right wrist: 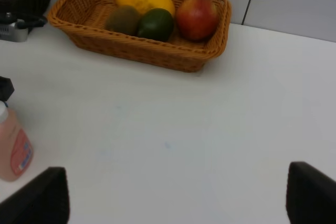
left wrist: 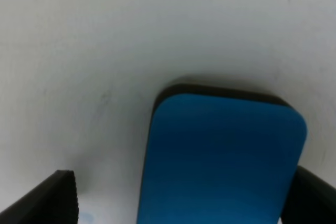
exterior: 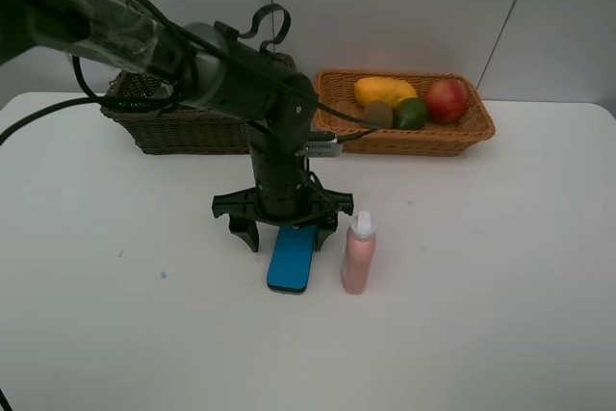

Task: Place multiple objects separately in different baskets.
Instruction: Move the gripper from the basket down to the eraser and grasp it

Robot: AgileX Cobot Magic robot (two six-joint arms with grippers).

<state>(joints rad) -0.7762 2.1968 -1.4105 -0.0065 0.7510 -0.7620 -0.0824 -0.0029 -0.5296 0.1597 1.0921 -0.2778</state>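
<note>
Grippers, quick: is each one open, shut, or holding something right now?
Left gripper: open, jaws either side of the blue eraser block, not closed on it.
Right gripper: open, holding nothing.

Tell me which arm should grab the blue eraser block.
Left. The left gripper, open, hangs over the blue eraser block, one finger on each side. The right gripper, also open, is farther away, the block outside its wrist view.

High overview; left-wrist close-up; shared eraser (exterior: 291, 259)
</note>
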